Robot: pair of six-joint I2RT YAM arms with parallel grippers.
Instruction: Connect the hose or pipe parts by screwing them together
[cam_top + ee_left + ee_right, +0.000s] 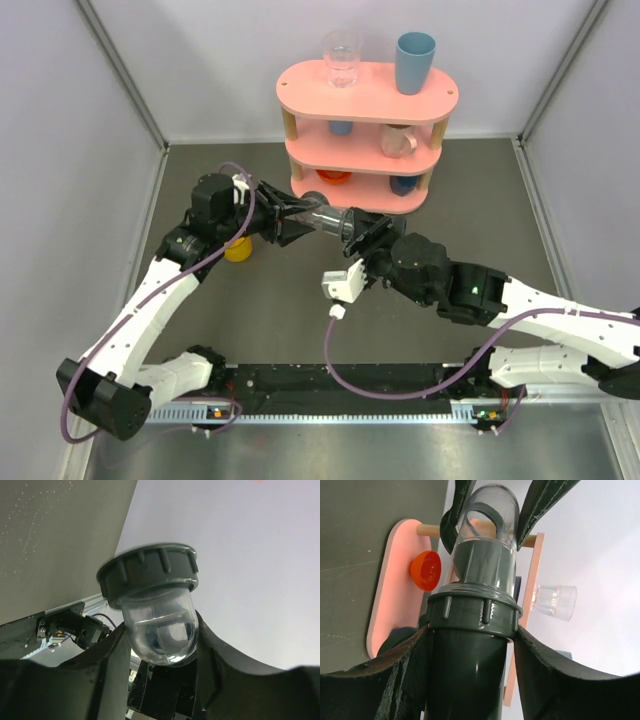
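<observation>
The two pipe parts hang joined in the air between my arms. The translucent tube (pixel 325 218) runs into the ribbed collar (pixel 472 612) of the dark grey fitting (pixel 352 228). My left gripper (pixel 300 218) is shut on the tube's free end; in the left wrist view its rounded end (pixel 160 630) sits between the black fingers (pixel 112 655), below the collar (pixel 150 572). My right gripper (pixel 362 232) is shut on the dark grey fitting (pixel 465 675), with the fingers (pixel 405 665) pressed against its body just under the collar. The fitting's T shape is hidden.
Right behind the parts stands a pink three-tier shelf (pixel 300 95). It carries a clear glass (pixel 342 58), a blue cup (pixel 414 62) and several smaller cups. A yellow cup (pixel 238 250) sits on the table under my left arm. Grey walls enclose three sides.
</observation>
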